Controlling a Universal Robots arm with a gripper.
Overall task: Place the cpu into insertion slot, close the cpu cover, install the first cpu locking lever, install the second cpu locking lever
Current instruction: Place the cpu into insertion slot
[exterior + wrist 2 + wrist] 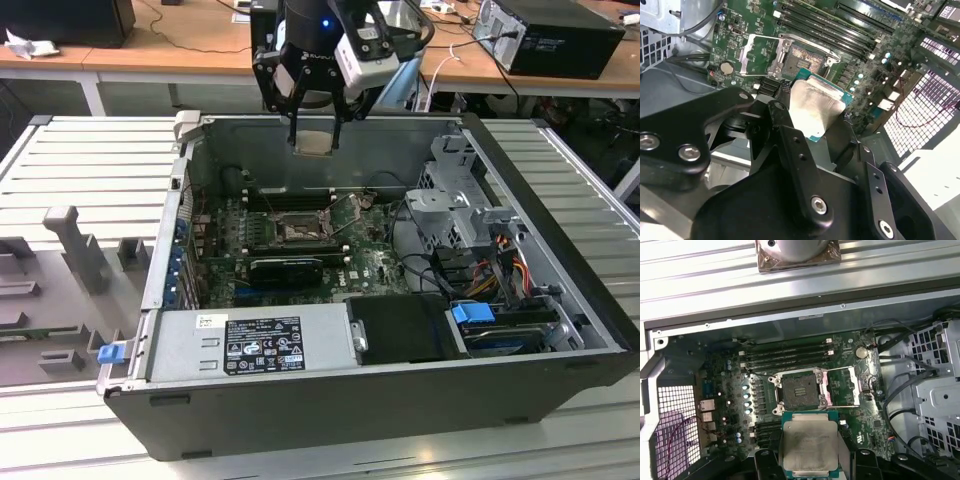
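Exterior view: gripper [315,135] hangs over the open case [330,400], jaws clamped on the cpu [314,146], well above the board [375,265].

Second wrist view: fingers [785,130] pinch its opposite edges.

First wrist view: insertion slot [799,390] is bare, with the cpu cover [842,386] flipped open beside it.

We judge the chip light, stiff and fragile underneath, so we hold it by the edges only.

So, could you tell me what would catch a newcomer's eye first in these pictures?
Probably the claw, gripping the cpu by its edges over the open computer case. Below it on the green motherboard, the insertion slot lies bare, its cpu cover flipped open beside it.
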